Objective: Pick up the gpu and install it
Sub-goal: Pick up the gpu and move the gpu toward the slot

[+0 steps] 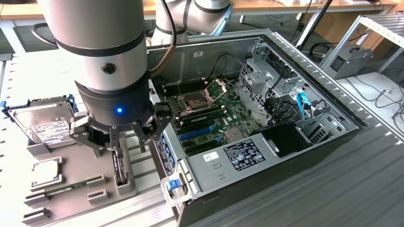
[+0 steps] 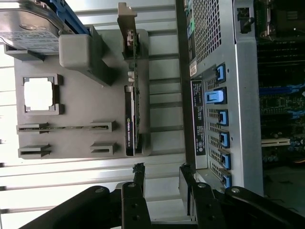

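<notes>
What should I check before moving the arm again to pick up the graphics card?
1. End effector open: ok.
2. Nothing between its fingers: ok.
3. Graphics card standing on edge in the grey holder: ok.
4. End effector above the card, not touching it: ok.
5. End effector centred across the card: cannot tell.
6. Computer case side open, motherboard exposed: ok.

The exterior view is looking down steeply, close, over the open computer case (image 1: pixel 271 189) and parts tray (image 1: pixel 79 163); the wrist view is facing straight down, sharing both.
</notes>
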